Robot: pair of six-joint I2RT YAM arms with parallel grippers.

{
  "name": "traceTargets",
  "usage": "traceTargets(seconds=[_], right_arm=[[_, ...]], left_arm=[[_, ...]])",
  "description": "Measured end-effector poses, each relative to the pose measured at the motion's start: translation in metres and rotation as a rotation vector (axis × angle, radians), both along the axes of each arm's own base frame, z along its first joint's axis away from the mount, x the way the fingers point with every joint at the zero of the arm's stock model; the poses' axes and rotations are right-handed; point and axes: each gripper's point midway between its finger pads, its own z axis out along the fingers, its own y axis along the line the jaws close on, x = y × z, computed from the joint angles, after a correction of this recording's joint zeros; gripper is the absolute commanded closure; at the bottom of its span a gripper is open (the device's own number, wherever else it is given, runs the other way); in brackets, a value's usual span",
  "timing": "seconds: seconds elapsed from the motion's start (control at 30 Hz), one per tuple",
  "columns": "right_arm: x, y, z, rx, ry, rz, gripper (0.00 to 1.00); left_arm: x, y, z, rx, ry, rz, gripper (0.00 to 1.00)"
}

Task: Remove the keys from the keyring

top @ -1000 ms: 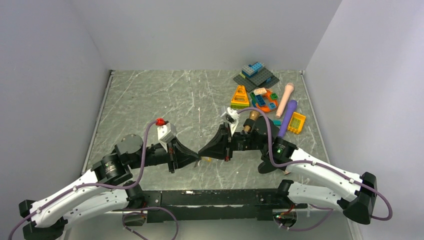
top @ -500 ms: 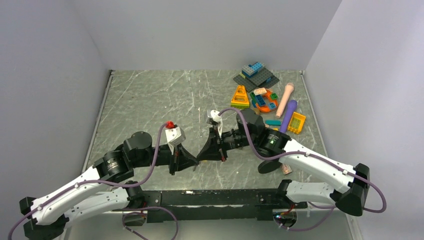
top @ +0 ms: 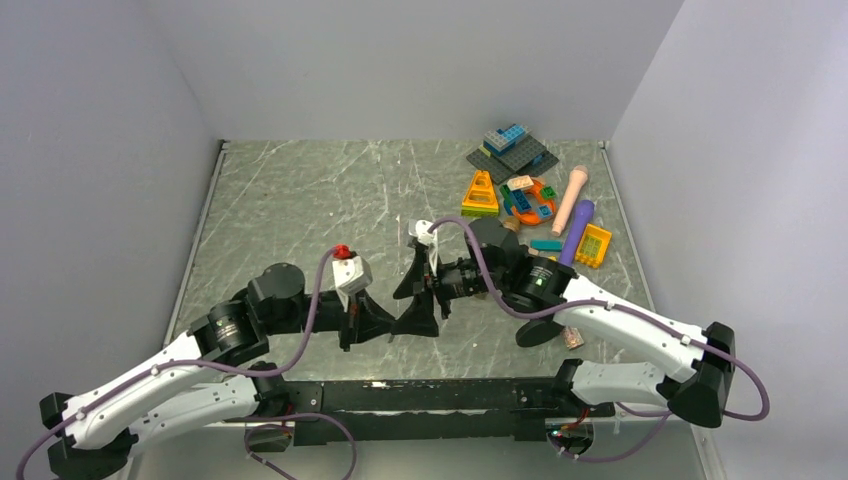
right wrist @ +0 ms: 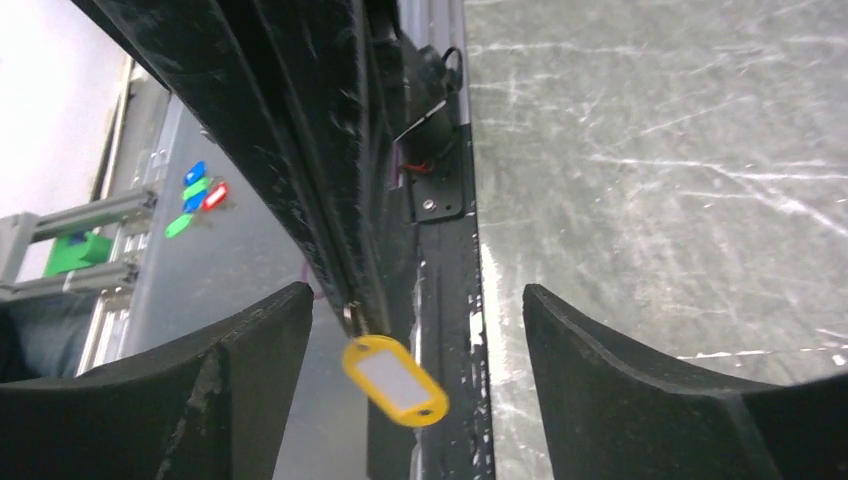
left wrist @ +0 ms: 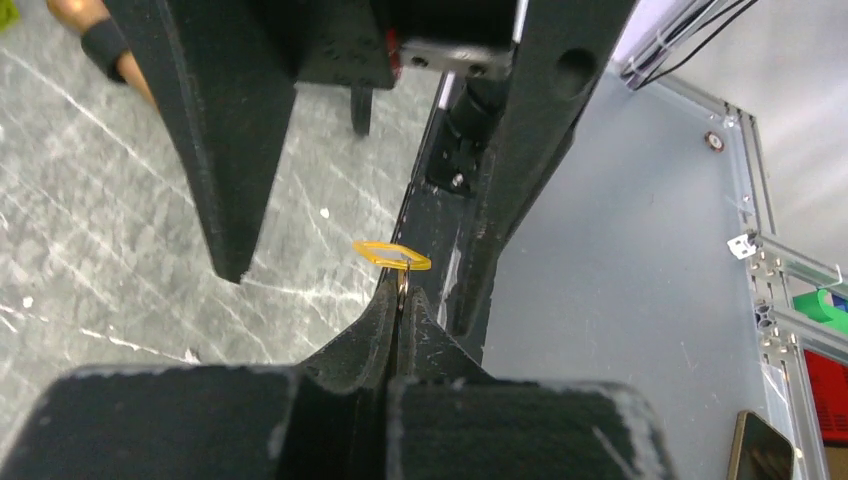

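Note:
My left gripper (left wrist: 401,295) is shut, and the thin metal keyring (left wrist: 401,284) is pinched at its fingertips. A yellow plastic tag (right wrist: 393,380) with a white label hangs from the keyring (right wrist: 350,317); from the left wrist the tag (left wrist: 392,256) shows edge-on. No metal keys show. My right gripper (right wrist: 418,390) is open, one finger on either side of the tag without touching it. From above, the left gripper (top: 390,328) points at the right gripper (top: 398,312) near the table's front middle, tip to tip.
Toys crowd the back right: a grey brick plate (top: 511,152), an orange triangle (top: 480,193), an orange disc (top: 530,200), a pink microphone (top: 570,198), a purple stick (top: 577,235) and a yellow block (top: 594,244). A black round base (top: 540,330) lies under the right arm.
The right gripper has gone from shut to open and let go; the tag now hangs from the left gripper alone. Both grippers moved slightly down over the second.

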Motion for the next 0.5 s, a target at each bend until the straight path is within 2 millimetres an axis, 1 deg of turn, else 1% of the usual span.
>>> traceTargets(seconds=[0.07,0.13,0.27,0.4,0.5], right_arm=[[0.005,0.001,0.003,0.026,-0.012,-0.038,0.13],[0.008,-0.003,0.007,0.054,-0.022,-0.087,0.13],[0.02,-0.012,0.023,0.116,-0.032,-0.211,0.13],[0.033,-0.018,0.046,0.22,-0.026,-0.33,0.13],[0.036,-0.021,0.056,0.295,-0.006,-0.369,0.13]], left_arm=[[0.0,0.0,0.011,-0.047,-0.029,0.001,1.0],[0.0,0.0,0.017,-0.078,-0.048,0.001,1.0],[0.003,0.0,0.027,-0.123,-0.079,0.016,1.0],[0.003,0.001,0.03,-0.154,-0.096,0.018,1.0],[0.003,0.002,0.033,-0.192,-0.114,0.029,1.0]])
